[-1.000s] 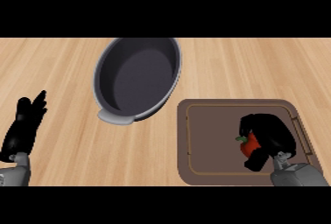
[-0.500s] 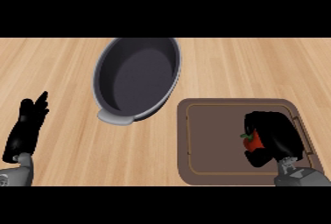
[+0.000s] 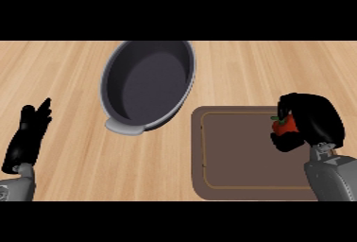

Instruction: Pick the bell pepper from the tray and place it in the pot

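The right hand (image 3: 310, 124) is up and moving now, shifted toward the top of the view from where it sat a second ago, low over the tray (image 3: 237, 163). The bell pepper (image 3: 283, 126) goes with it, red showing between curled fingers and thumb, now over the tray's far right part rather than its middle. More of the grey forearm (image 3: 333, 176) shows below.
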{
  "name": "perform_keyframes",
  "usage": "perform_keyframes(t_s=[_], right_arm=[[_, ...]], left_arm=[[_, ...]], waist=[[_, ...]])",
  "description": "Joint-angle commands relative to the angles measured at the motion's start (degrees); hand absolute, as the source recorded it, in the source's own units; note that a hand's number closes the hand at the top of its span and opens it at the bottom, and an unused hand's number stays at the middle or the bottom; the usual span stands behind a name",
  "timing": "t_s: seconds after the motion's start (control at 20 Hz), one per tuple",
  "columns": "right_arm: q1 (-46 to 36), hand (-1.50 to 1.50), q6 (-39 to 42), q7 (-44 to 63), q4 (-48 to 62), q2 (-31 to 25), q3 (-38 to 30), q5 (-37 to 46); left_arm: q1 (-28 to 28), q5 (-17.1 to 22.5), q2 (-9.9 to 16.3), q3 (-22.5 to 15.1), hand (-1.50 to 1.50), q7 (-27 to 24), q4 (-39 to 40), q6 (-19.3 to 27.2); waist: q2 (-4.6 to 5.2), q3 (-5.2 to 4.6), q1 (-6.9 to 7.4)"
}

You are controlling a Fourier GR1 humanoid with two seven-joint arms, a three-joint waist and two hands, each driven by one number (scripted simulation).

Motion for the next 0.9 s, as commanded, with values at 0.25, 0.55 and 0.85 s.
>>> perform_keyframes(t_s=[0.25, 0.55, 0.85], right_arm=[[-11.38, 1.50, -6.95, 0.33, -13.06, 6.44, -3.46, -5.59], [-19.67, 1.50, -0.93, 5.12, -21.83, 6.69, -2.90, -7.23], [-33.23, 1.50, 7.54, 13.57, -18.40, 10.46, -0.37, -8.62]], left_arm=[[-1.12, 0.86, 0.42, 0.31, 0.00, 0.28, 1.07, -1.47], [-0.55, -0.58, -0.53, 0.14, 0.00, -0.86, 1.55, 0.05], [-0.88, -2.55, -2.81, -2.62, 0.00, 6.93, -5.94, 1.75]], waist=[[-0.11, 0.00, 0.17], [-0.07, -0.04, 0.01], [-0.19, -0.01, 0.26]])
